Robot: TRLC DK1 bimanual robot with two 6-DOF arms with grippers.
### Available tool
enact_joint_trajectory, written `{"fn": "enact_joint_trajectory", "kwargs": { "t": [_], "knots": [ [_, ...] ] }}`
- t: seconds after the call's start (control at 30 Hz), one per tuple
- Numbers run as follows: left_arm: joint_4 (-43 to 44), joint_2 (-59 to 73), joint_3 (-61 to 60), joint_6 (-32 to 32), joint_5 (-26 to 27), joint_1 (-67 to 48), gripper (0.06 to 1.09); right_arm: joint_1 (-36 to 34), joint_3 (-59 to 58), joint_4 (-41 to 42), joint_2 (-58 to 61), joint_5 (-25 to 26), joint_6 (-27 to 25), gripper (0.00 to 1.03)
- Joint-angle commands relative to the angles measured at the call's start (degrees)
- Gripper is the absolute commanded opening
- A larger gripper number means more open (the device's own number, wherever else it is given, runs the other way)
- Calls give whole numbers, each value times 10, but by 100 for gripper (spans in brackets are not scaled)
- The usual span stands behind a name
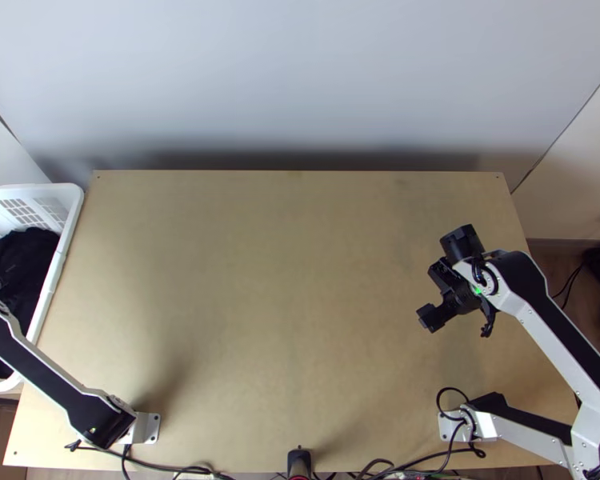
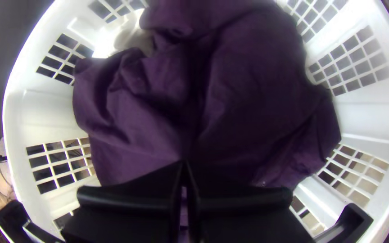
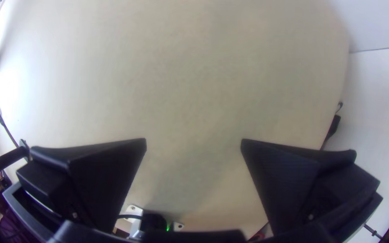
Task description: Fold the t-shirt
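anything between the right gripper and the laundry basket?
Nothing, just bare tabletop. Top view shows that stretch, from the right gripper across to the rim of the white basket.

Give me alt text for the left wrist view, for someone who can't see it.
Bunched purple cloth fills much of a white basket with gridded openings, a bit of something pale beside it. The left hand is over the cloth, its black fingers together; whether they pinch any fabric is unclear.

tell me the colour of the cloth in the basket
The cloth is dark purple, best seen in the left wrist view.
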Motion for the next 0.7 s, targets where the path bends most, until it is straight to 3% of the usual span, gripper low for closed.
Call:
{"fn": "enact_joint_trajectory", "kwargs": {
  "t": [0.0,0.33,0.67],
  "knots": [
    [-58,-97,1,-6,64,-6,10,-2,3,7,-3,1,1,98],
    [-135,-314,1,31,215,-71,10,3,41,8,-8,1,2,98],
    [-141,-459,6,36,236,-177,10,4,34,8,-41,1,1,98]
  ]
}}
